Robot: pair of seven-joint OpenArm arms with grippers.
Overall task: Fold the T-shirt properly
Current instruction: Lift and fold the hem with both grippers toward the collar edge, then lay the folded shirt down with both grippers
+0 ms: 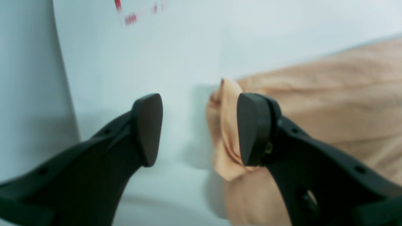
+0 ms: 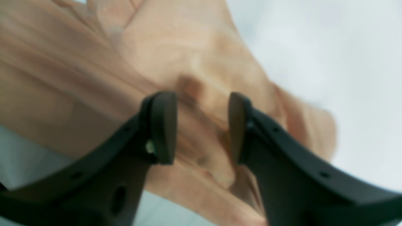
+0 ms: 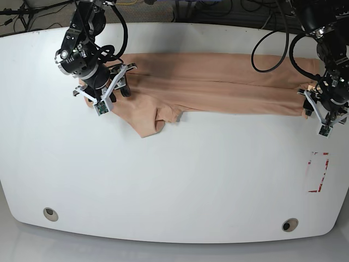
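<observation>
Nearest my left gripper [image 1: 199, 130], spread, its pads bare, I see the T-shirt [image 3: 218, 82] hem corner bunched just beside one pad; my right gripper [image 2: 202, 127] stands spread over the shirt's other end, pinching nothing; beyond, the shirt lies stretched along the worktop's [image 3: 174, 180] far side.

T-shirt [image 3: 218, 82]: soft matt peach cloth, finely wrinkled, with creased folds at its edge. Table [image 3: 174, 180]: smooth white surface with a faint sheen, bearing a red-printed label [image 3: 318, 172]. Left gripper [image 1: 199, 128] and right gripper [image 2: 202, 127]: matt black moulded plastic fingers; pads [image 1: 150, 128] darker, smooth, rubber-like. Cables [image 3: 270, 49]: glossy black sheathing.
</observation>
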